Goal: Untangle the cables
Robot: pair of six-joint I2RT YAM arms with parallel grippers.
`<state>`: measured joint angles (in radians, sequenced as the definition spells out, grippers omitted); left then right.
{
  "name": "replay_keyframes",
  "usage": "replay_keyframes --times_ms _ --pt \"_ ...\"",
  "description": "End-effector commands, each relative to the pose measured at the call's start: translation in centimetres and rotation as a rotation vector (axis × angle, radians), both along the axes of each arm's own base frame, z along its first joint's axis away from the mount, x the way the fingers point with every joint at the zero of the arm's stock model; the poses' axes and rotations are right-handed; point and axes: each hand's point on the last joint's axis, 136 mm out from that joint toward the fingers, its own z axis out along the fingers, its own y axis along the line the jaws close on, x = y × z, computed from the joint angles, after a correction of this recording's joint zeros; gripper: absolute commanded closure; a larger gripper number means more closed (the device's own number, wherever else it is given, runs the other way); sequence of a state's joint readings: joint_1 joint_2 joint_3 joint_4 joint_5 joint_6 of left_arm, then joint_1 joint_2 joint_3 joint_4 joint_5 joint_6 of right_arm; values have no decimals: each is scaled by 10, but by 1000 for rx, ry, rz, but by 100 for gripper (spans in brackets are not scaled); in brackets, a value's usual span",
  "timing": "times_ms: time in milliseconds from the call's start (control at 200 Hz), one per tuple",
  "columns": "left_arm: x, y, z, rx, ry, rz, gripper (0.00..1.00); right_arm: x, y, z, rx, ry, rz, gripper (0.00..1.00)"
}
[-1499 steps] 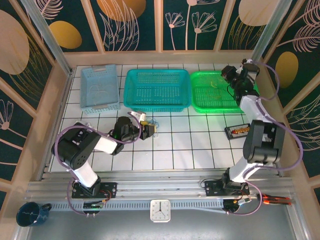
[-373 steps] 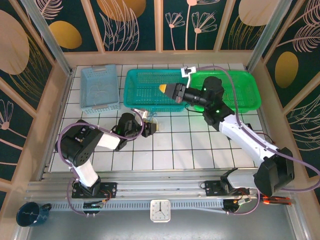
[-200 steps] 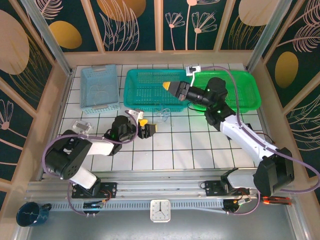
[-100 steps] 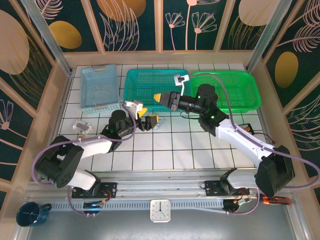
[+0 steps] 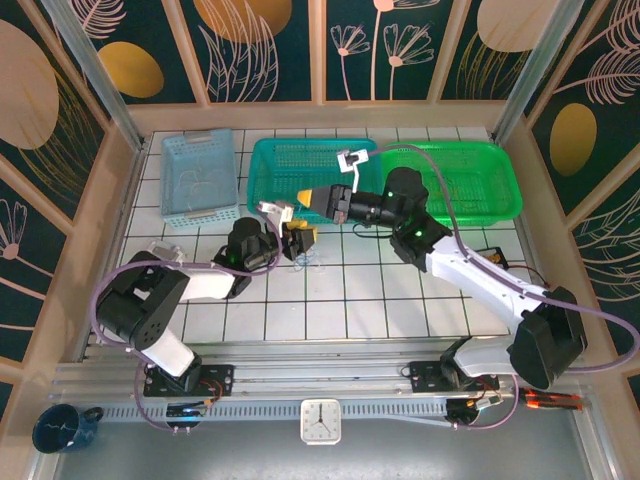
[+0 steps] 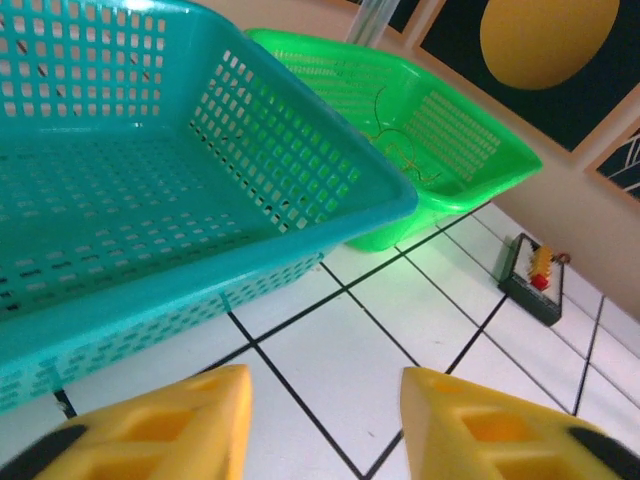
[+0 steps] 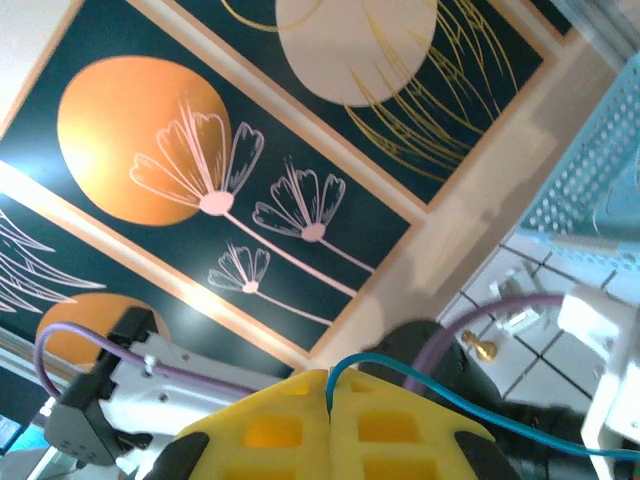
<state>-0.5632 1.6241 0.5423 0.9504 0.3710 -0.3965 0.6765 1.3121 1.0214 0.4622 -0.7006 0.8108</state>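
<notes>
fingers of right gripper (image 7: 328,388) pinch blue cable (image 7: 500,420); left gripper (image 6: 325,400) about half open (nr teal basket (image 6: 300,200)).

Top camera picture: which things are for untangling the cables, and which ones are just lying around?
For the job: blue cable pinched in the right gripper; loose pale cables on the tiles near the open left gripper; thin yellowish cable in the green basket.
Just lying about: clock; dark blue mug; small black box.
</notes>
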Motion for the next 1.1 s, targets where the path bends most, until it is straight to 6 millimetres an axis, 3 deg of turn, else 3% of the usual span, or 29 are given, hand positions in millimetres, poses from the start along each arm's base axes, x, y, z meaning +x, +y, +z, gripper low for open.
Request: replay_keyframes --times_ms 0,55,210,265,370,450,601,716,906,1096 --pt "-10 -2 -9 -35 9 -34 71 7 -11 47 90 -104 -17 100" --pt "-12 1 -19 -28 31 -26 75 11 -17 61 118 -121 -22 100" --pt "-18 5 -34 -24 64 -16 72 21 -32 96 181 -177 -41 100" --pt "-20 7 -50 -5 98 -13 71 22 -35 106 197 -196 -46 100" --pt "-22 8 -57 2 114 -13 71 19 -37 123 219 -230 -43 100" --pt "-23 9 -61 5 122 -12 72 30 -50 133 229 -252 -84 100" --pt "-26 10 -66 6 134 -13 92 35 -57 145 248 -271 -101 100" --pt "-27 11 -68 6 140 -9 100 37 -59 148 255 -274 -105 100" --pt "-30 15 -74 12 162 4 100 45 -66 147 248 -275 -124 100" --pt "-34 19 -79 19 176 12 100 58 -111 172 265 -330 -229 100"
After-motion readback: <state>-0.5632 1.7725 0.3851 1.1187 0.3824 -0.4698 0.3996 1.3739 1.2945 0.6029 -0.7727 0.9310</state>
